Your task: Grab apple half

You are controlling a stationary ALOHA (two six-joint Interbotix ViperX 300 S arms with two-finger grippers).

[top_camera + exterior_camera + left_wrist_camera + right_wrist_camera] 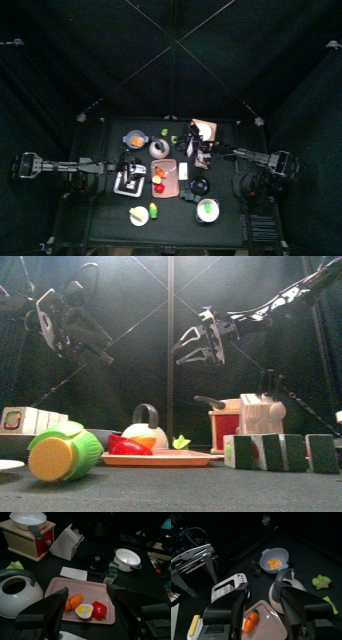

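The apple half point(83, 611) lies cut face up, pale with a red rim, on a pink tray point(100, 592), between a carrot piece point(73, 602) and a red pepper piece point(99, 610). My left gripper point(90, 591) hangs open above the white rack, its jaws spread wide with nothing between them. It hangs high at the left in the front view point(54, 321). My right gripper point(264, 592) is also open, raised over the table's middle point(201, 341). The right wrist view shows the tray's corner point(268, 622) and the carrot point(251, 619), but only a sliver of the apple half.
A white kettle point(15, 587) stands beside the tray. A knife block point(67, 542), a red-and-wood grinder point(27, 539), a white pot point(127, 558) and a small black object point(99, 562) stand around it. A bowl of orange pieces point(274, 559) and a white rack point(228, 587) lie further off.
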